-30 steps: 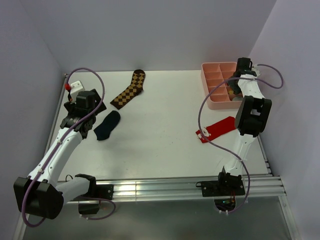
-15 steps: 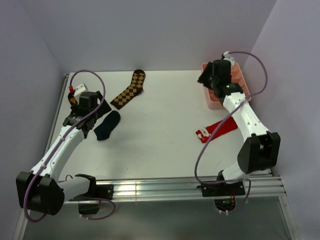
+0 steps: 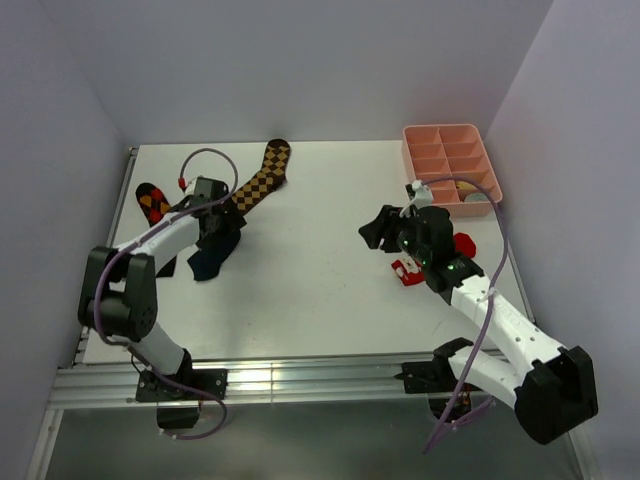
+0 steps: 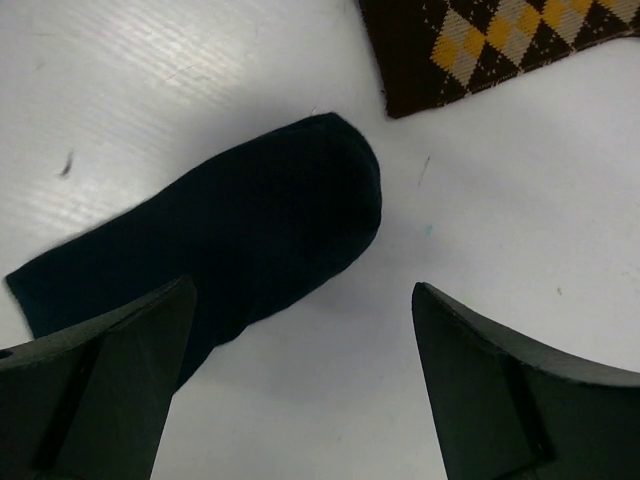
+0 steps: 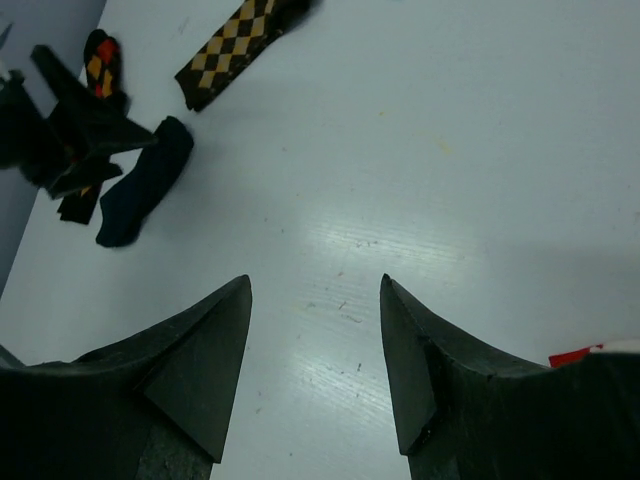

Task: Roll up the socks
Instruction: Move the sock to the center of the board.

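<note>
Left hand [image 4: 300, 290]: fingers spread wide, holding nothing; I have it low over the navy sock [image 4: 230, 230].
Navy sock: flat on the table [image 3: 310, 280], left side, close to the checkered sock [image 3: 258, 178] but apart.
Right hand [image 5: 315, 285]: part open, above mid-table, red sock [image 3: 462, 243] behind it.

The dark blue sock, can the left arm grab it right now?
Probably yes. The left gripper is open and sits right above the navy sock. Nothing lies on the sock, and the patterned sock is beside it, not over it.
</note>
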`<state>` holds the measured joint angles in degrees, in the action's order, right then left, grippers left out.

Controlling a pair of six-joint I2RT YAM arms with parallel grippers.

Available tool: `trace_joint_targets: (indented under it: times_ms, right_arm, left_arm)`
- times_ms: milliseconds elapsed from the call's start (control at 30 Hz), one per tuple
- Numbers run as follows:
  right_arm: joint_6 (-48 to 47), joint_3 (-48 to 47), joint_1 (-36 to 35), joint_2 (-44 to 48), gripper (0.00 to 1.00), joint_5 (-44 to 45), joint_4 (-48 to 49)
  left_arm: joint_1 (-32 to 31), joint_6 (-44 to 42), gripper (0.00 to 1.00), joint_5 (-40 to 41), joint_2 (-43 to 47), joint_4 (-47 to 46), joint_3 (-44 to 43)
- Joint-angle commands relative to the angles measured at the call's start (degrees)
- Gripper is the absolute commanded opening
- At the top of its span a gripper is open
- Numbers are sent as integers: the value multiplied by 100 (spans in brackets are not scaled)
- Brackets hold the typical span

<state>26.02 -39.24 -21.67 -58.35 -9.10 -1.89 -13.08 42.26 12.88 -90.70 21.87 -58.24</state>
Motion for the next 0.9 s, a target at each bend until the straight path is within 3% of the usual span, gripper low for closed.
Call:
trace_joint_targets:
  times_ms: [0,333,567,700,800,867]
  right_arm:
    - [-115,434,-74,429,62,-337,769]
    - [-352,839,-83,913,62,-232,690]
    - [-457,998,-83,1053,62,-118,673]
    - [-607,1007,-83,1132,68,66,497]
    - [-668,1007,-83,1115,82,102,453]
    - [-686,945,-83,1063,82,76,426]
  left_arm:
    - [25,107,94,-216,-466,-472,-390]
    - [-203,309,92,-471,-1415,-912,-671]
    - [-1459,792,92,-699,-2135,-930,-1084]
    - [-1934,1493,92,-1015,-2391,-1017,-1295]
    - [-2251,1908,92,-1165,-2479,-1088,-1453]
    - [-2444,2084,92,-1183,-2410,-1167,-1550]
